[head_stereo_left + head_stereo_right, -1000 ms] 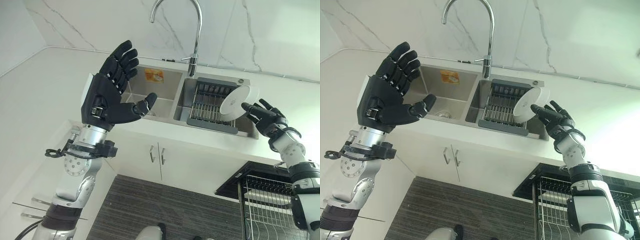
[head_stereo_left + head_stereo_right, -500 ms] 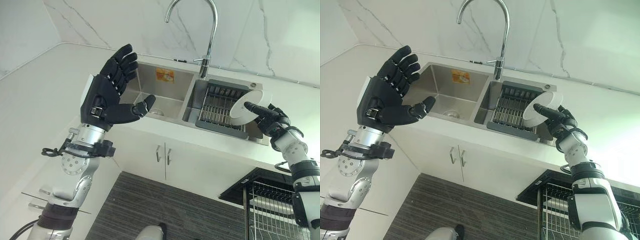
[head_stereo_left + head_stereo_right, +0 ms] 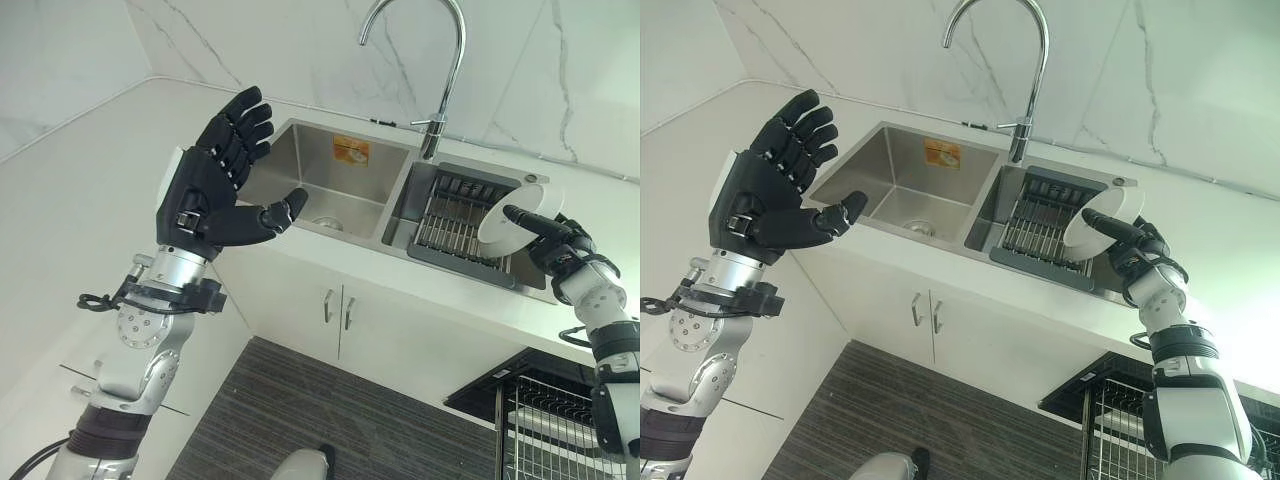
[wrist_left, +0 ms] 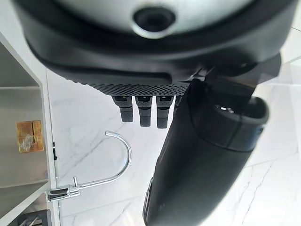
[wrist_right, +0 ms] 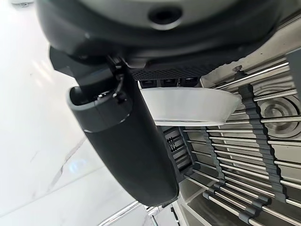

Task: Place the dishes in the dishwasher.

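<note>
Right hand (image 3: 560, 248) pinches round white ceramic plate (image 3: 515, 215) at its rim; thin hold, likely slip risk. Left hand (image 3: 205, 200) raised, fingers relaxed, empty.

The right hand (image 3: 560, 246) covers part of the white dish (image 3: 518, 213), and its fingers behind the dish are hidden. The dish covers the right end of the drying rack (image 3: 455, 220) in the sink (image 3: 330, 180). The wire basket (image 3: 555, 430) at the lower right is cut off by the edge.
</note>
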Tool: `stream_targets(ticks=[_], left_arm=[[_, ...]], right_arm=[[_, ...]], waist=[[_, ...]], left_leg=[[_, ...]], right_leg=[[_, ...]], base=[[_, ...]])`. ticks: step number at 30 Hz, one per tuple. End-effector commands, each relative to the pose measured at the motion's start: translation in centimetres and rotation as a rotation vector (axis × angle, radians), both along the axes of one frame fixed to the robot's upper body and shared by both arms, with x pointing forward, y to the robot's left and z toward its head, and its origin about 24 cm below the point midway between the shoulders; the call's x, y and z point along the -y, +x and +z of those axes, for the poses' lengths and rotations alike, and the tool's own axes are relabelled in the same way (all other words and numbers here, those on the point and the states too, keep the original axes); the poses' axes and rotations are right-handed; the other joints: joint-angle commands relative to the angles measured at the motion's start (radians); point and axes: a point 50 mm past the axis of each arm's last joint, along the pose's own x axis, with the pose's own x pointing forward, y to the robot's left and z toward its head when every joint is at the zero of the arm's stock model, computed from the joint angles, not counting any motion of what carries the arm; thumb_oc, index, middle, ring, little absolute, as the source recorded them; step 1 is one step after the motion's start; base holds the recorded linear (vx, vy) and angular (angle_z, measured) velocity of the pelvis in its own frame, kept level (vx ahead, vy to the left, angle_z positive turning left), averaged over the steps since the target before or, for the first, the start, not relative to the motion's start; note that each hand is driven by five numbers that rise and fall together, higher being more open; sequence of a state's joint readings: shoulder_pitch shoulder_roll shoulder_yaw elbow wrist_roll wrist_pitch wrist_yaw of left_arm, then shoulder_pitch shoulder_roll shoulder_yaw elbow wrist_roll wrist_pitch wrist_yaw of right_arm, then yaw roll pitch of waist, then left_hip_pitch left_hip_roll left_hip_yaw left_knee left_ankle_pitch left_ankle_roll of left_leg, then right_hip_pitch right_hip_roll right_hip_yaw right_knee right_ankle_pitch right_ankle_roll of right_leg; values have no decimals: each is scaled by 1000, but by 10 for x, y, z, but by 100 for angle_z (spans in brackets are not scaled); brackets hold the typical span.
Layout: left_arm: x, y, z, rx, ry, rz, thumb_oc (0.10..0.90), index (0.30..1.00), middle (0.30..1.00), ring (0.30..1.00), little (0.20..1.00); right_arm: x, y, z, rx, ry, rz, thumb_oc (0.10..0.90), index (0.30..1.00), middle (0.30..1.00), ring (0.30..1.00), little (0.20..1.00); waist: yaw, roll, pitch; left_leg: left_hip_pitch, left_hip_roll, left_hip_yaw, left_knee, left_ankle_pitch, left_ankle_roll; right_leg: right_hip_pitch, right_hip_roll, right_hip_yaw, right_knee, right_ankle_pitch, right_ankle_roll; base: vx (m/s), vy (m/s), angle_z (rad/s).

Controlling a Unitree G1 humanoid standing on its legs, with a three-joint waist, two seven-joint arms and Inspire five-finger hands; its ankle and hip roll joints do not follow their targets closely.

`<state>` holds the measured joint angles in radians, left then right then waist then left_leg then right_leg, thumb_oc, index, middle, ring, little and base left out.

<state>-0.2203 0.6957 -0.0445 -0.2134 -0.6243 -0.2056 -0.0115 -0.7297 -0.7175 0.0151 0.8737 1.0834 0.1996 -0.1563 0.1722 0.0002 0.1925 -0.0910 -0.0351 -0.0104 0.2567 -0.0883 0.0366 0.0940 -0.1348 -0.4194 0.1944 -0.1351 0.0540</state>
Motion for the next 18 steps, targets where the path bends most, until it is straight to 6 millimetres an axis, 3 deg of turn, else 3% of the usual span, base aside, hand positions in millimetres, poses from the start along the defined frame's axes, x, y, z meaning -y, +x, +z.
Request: stream_targets(ticks=[1,7,10,15,18], left_arm=[[2,-8,36,170,2,-43,800,900,900,900,900],[2,-5,29,116,17,-56,800,900,900,900,900],[15,2,3,-108,0,-243,800,900,900,900,900],[31,-3,-16,-258,-13,-498,800,900,900,900,900],[46,-13,-26,-349,-28,-762,800,900,900,900,900]], right_arm=[[22,5,71,223,-94,-131,400,300,300,300,300],[31,3,76,167,-126,-231,400,300,300,300,300],[39,1,79,120,-177,-285,400,300,300,300,300],[40,0,83,122,-214,-308,400,300,300,300,300],[39,1,85,162,-227,-309,400,300,300,300,300]], waist=[[8,-23,-136],[22,-20,-135],[31,-12,-135],[31,0,-132],[27,11,-129]], left_leg=[[45,79,61,43,-121,-104],[48,78,47,43,-123,-110],[46,80,46,43,-118,-113],[47,82,49,43,-114,-115],[49,87,58,43,-114,-117]], right_leg=[[-48,-13,29,106,-111,11],[-36,-13,20,106,-122,11],[-31,-19,7,106,-121,12],[-30,-21,3,106,-119,14],[-31,-24,1,106,-114,17]], base=[[37,-30,11],[8,-17,8],[-18,9,25],[-14,37,13],[-28,56,-1]])
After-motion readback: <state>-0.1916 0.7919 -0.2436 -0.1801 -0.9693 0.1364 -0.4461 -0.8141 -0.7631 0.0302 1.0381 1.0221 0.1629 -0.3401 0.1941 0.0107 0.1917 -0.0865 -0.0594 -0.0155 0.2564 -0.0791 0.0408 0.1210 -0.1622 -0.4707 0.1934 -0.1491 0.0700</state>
